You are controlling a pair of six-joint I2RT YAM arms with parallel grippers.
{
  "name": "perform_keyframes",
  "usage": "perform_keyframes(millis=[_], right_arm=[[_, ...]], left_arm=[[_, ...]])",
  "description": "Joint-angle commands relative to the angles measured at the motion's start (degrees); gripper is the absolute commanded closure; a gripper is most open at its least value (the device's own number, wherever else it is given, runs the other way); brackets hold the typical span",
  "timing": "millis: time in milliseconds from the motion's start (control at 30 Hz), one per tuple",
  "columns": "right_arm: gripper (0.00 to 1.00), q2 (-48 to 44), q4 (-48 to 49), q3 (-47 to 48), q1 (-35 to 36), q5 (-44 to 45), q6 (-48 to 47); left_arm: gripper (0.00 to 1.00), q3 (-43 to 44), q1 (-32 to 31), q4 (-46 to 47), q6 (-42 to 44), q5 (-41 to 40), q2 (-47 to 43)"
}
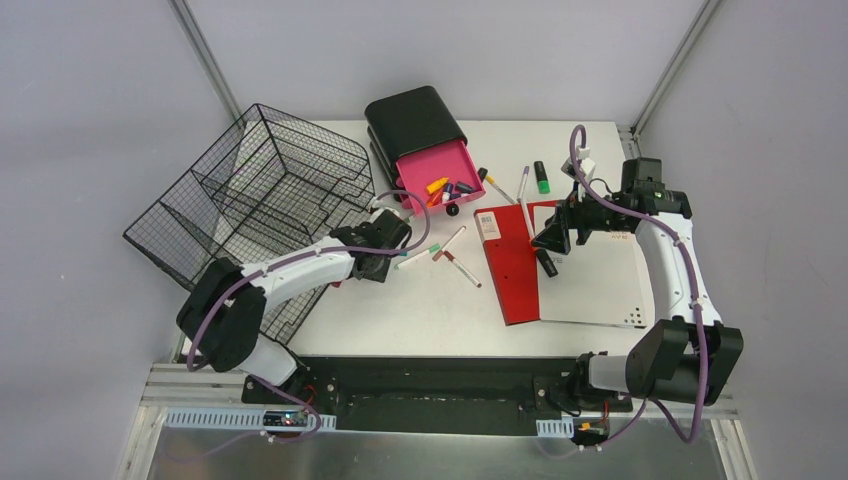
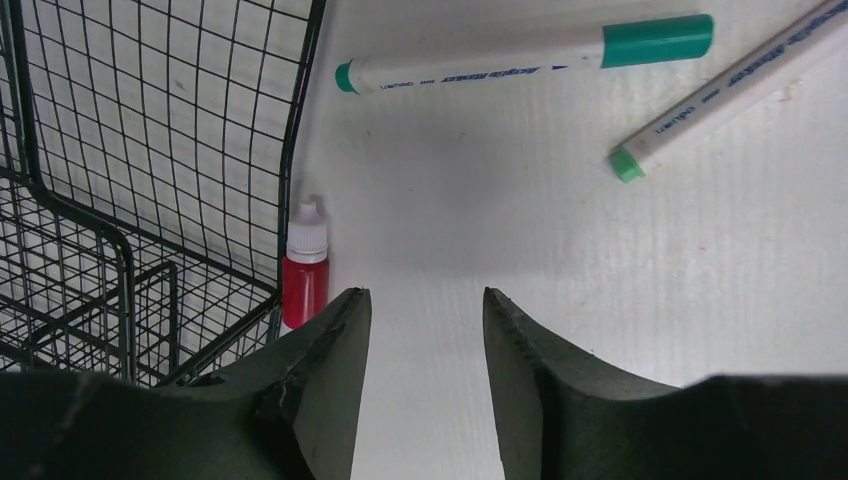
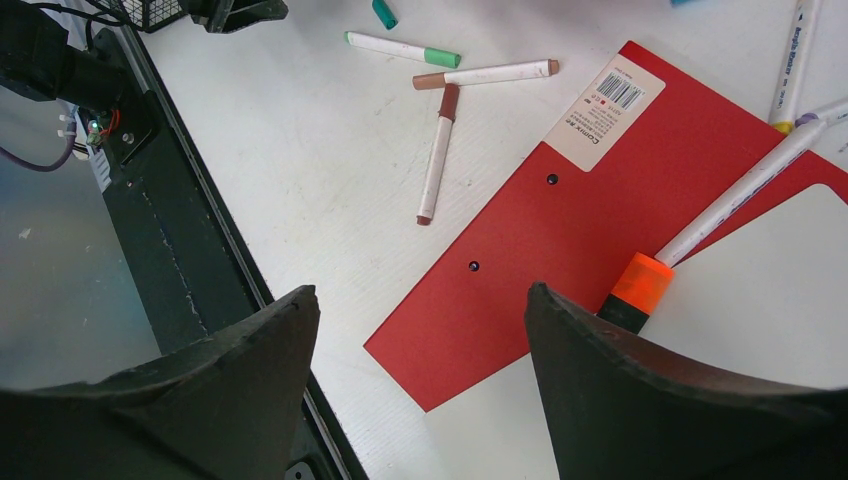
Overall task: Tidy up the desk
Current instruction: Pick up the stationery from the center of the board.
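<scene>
Left gripper [image 2: 425, 300] hangs low over the desk [image 1: 420, 310], which spans under both arms, jaws part-open and empty. Risk: the red dropper bottle [image 2: 305, 272] sits left of the gap, just beside the wire basket [image 2: 150, 150], so a straight drop likely lands the left finger on it and wedges it into the mesh. Right gripper [image 3: 420, 295] is wide apart, holding nothing, above the red notebook cover [image 3: 540, 240]; the orange highlighter [image 3: 640, 285] meets a white marker [image 3: 740, 190], so a grab may drag both.
</scene>
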Motion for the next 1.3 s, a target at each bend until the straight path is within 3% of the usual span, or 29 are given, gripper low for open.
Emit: perform_keyframes(millis=[0, 267, 533, 933, 1267], right_arm=[[0.22, -0.54, 0.98, 1.29, 0.44, -1.61, -0.70], [0.22, -0.23, 0.78, 1.47, 0.49, -1.48, -0.81], [0.22, -0.14, 0.45, 1.56, 0.69, -1.41, -1.07], [0.22, 0.30, 0.06, 1.64, 0.79, -1.39, -1.47], [0.22, 0.47, 0.06, 1.73, 0.80, -1.26, -1.43]], left_arm=[[0.54, 2.18, -0.17, -2.21, -3.20, -4.20, 1.88], [0.53, 4.66, -0.21, -10.72, -10.72, -8.67, 6.28], [0.51, 11.53, -0.12, -22.17, -19.88, -15.07, 16.26], [0.47, 13.46, 1.38, -24.47, -21.22, -14.56, 20.24], [0.50, 14.56, 2.75, -24.28, -20.38, -13.12, 22.96]])
